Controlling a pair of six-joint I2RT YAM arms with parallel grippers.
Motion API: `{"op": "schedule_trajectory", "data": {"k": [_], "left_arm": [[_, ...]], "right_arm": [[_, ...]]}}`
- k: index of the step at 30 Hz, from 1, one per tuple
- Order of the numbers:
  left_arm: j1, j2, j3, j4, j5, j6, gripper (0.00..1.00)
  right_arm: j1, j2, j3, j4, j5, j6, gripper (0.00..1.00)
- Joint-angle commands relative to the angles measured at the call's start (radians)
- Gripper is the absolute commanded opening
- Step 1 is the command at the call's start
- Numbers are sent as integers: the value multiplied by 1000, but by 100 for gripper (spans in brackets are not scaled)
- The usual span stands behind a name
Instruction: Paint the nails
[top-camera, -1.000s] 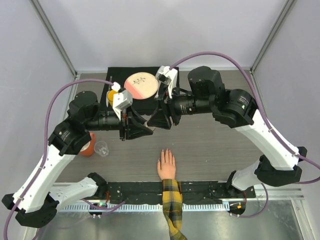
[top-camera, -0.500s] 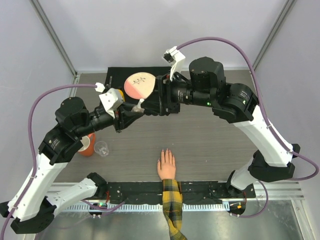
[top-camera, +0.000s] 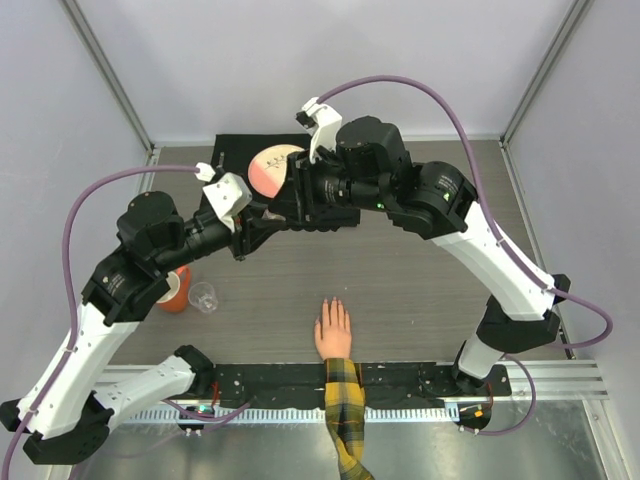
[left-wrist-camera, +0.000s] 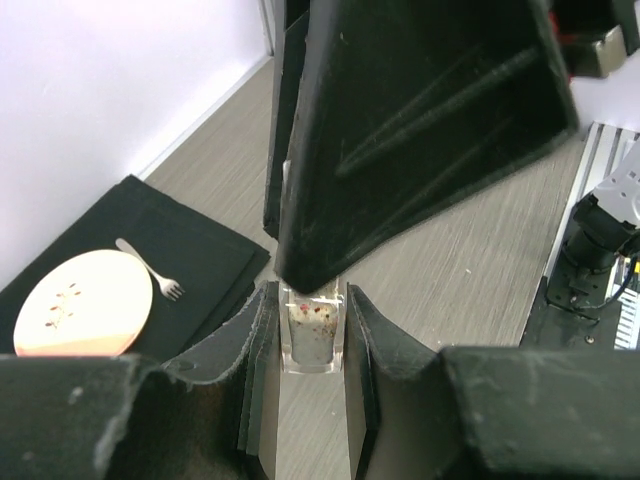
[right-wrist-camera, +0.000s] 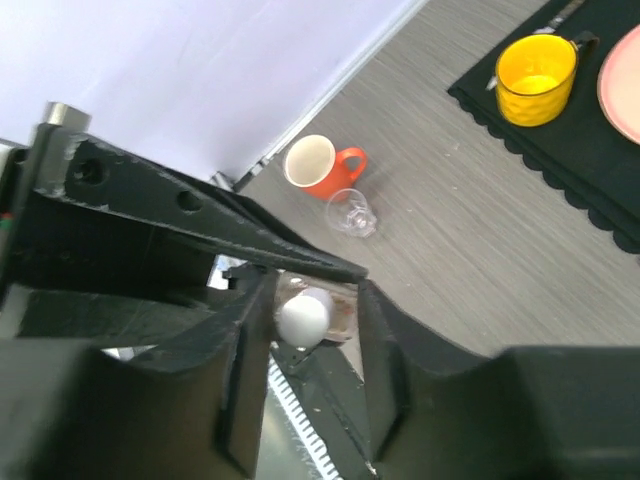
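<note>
Left end effector (left-wrist-camera: 311, 300) is clamped on the bottle (left-wrist-camera: 312, 345), bracing it mid-air so my right end effector (right-wrist-camera: 312, 292), straddling the white cap (right-wrist-camera: 302, 318), can probably unscrew it. Can't tell if right's pads bite. The nails (top-camera: 331, 304) are well off toward my bases, on the hand (top-camera: 334, 335) lying flat on the desk (top-camera: 430, 290).

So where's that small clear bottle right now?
The small clear bottle sits between the left gripper's fingers, held above the table near the black mat, with the right gripper around its white cap.
</note>
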Motion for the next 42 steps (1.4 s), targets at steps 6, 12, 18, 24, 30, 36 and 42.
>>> {"op": "schedule_trajectory", "data": {"k": [6, 12, 18, 24, 30, 36, 42], "left_arm": [[-2, -20, 7, 28, 183, -33, 0], [-2, 89, 82, -71, 690, -212, 0], [-7, 51, 52, -4, 604, -240, 0], [-7, 62, 41, 41, 619, -277, 0], [-7, 40, 38, 47, 545, -240, 0], [-7, 49, 53, -42, 467, -166, 0], [-7, 42, 61, -88, 416, -117, 0]], "right_arm": [[8, -82, -92, 2, -127, -238, 1], [-168, -297, -467, 156, -585, -342, 1], [-242, -295, -506, 226, -789, -182, 1], [-242, -309, -486, 268, -754, -154, 1], [-242, -317, -454, 268, -653, -115, 1], [-237, -318, -402, 240, -557, -102, 1], [-239, -328, -393, 203, -537, -124, 1]]}}
